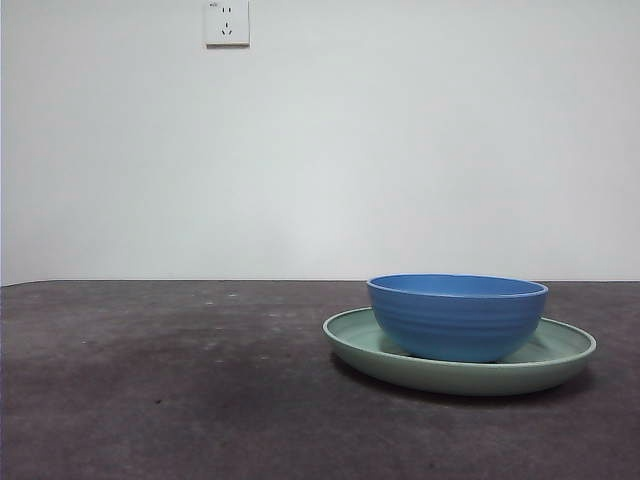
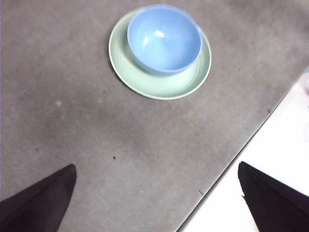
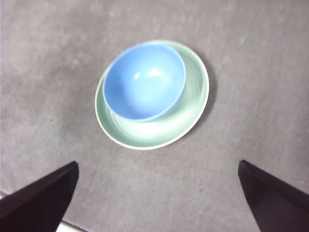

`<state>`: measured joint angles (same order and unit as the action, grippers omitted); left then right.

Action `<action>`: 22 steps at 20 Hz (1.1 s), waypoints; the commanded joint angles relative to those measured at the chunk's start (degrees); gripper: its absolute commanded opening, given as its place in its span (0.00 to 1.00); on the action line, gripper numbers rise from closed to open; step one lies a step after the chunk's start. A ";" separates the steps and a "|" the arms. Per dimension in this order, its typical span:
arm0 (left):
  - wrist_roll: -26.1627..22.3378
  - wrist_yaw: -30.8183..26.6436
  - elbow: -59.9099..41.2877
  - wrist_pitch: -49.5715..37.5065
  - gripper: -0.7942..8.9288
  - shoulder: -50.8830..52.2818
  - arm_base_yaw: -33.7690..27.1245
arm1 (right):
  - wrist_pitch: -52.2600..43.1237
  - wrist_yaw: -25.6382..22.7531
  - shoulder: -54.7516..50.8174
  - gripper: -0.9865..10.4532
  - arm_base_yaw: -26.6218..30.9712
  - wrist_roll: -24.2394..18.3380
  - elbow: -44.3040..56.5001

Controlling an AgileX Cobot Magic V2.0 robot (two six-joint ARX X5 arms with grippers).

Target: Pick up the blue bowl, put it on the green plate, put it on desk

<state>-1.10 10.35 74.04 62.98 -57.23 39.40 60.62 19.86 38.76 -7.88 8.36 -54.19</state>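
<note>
Sitting in green plate [image 3: 186,113], blue bowl [image 3: 144,82], apart from right gripper [image 3: 157,198].

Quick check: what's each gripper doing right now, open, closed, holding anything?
Left gripper: open, holding nothing, up above the desk.
Right gripper: open, holding nothing, above the blue bowl sitting on the green plate.

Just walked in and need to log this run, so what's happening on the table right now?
Nothing is being handled at this moment. The blue bowl sits upright on the green plate, which rests on the desk. The left gripper and the right gripper both hang above the desk with their jaws open and empty, looking down at the stacked pair. The front view shows no arm near the dishes. A wall socket is on the wall behind.
</note>
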 commanded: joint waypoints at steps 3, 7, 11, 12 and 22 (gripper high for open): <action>2.32 -0.04 -7.65 -4.70 0.64 7.72 0.24 | -0.31 1.70 4.20 0.59 -0.13 0.00 -1.01; 5.20 -0.04 -10.69 -5.66 0.64 10.99 0.24 | 0.07 1.29 9.27 0.59 -0.13 1.14 -1.01; 6.71 -0.04 -10.69 -5.64 0.64 12.61 0.26 | -0.44 -0.55 17.29 0.59 -0.04 -0.96 -0.98; 6.80 -0.04 -10.69 -5.44 0.64 13.05 0.26 | -0.98 -0.83 19.85 0.59 0.28 -1.66 -0.98; 8.26 -0.04 -10.69 -2.91 0.64 19.02 0.26 | -17.46 -0.44 44.85 0.54 2.12 -3.28 -0.98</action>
<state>6.96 10.35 62.70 60.42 -37.95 39.40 43.51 19.31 82.78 -5.67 6.00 -54.19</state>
